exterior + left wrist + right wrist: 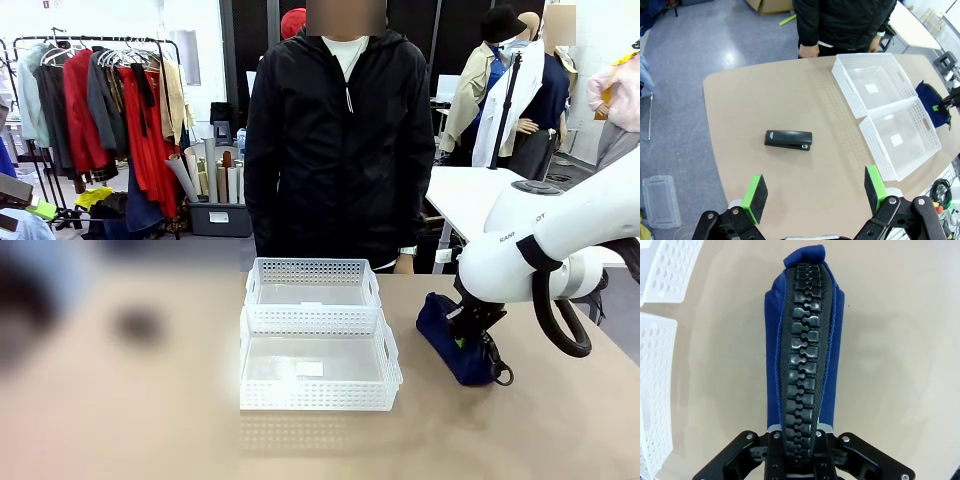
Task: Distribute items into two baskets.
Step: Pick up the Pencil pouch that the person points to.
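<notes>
**By the bench's [560, 430] right edge: pouch clamped**

Right claw [472, 338] is clenched on the pouch [830, 340] beside the baskets [318, 397]; its wrist view shows the zip. Left wrist view shows the stapler [788, 139] on the bench's left half, left claw [815, 192] released above.

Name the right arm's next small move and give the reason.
Probably lift straight up: the right gripper is shut on the navy blue soft fabric zip pouch, which rests on the tan table beside the nearer white perforated plastic basket, so it must clear its rim first.
</notes>
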Controlling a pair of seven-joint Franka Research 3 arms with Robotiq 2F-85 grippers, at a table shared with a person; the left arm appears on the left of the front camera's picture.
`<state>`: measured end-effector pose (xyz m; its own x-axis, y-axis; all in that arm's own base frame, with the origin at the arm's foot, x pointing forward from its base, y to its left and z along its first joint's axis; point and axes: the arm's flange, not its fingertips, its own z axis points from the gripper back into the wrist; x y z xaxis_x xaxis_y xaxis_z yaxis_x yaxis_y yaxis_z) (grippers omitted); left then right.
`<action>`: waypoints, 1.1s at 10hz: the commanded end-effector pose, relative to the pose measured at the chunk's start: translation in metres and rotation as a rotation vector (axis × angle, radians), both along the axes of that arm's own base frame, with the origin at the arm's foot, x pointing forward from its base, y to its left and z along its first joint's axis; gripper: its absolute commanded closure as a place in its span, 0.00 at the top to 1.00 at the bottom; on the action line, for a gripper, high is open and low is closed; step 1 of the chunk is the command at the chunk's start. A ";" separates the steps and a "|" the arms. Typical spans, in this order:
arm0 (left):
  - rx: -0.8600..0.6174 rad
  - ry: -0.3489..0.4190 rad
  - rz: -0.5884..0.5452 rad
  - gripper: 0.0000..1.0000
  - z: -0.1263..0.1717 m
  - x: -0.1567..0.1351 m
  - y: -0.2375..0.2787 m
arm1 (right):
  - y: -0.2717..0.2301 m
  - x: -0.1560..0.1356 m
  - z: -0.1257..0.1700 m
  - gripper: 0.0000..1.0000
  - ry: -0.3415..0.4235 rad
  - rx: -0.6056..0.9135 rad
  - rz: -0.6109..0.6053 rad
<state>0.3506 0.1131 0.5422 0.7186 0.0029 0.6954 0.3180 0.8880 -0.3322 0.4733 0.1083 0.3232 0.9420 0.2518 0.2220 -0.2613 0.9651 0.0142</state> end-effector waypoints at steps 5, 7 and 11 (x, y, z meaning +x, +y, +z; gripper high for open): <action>-0.005 -0.003 -0.006 1.00 -0.001 0.000 0.001 | -0.054 -0.011 0.129 0.00 -0.022 0.079 0.062; -0.005 -0.003 -0.006 1.00 -0.001 0.000 0.001 | -0.085 -0.019 0.178 0.00 0.035 0.074 0.099; -0.005 -0.003 -0.006 1.00 -0.001 0.000 0.001 | -0.155 -0.059 0.261 0.00 -0.041 0.080 0.091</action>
<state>0.3507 0.1129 0.5423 0.7187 0.0022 0.6954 0.3180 0.8882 -0.3316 0.4197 -0.0385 0.5754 0.9190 0.2918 0.2653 -0.3227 0.9431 0.0804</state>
